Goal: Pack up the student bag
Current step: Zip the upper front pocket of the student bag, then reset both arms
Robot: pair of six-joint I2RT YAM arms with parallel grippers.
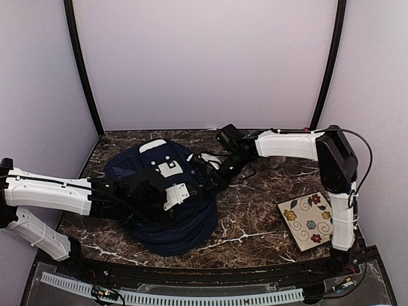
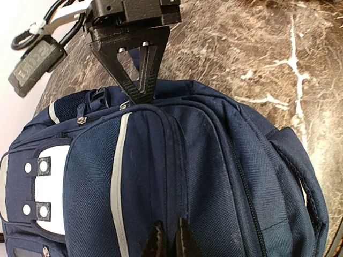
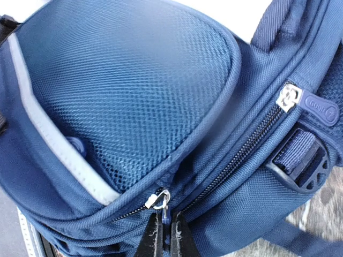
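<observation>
**Limited visibility**
- The top external view is showing the left gripper only as a dark mass over the student bag; its fingertips are blending into the navy fabric there.
- The lower frame edge of the left wrist view is cutting off the roots of the left fingers. Only their tips are showing.
- The right wrist view is cropping the bag on every side, and blur is hiding the near corners.

**Jaw state**
- Left jaws: standing closed, with a thin slit between the tips. The tips are pressing onto the bag's front panel. Fabric may be caught in the slit, but the view is not settling this.
- Right gripper: jaws are standing closed and pinching the blue zip pull, which is hanging from a silver slider.

**Bag position relative to the jaws**
- The bag is lying on the marble table, directly beneath both sets of jaws.
- Ahead of the left jaws, the front panel is running up to the bag's far edge, where the right fingers are coming down onto it.
- To the left of the left jaws, the white slotted patch is showing.
- Above the right jaws, a mesh panel is bulging; to the upper right, a second slider is sitting beside a strap buckle.
</observation>
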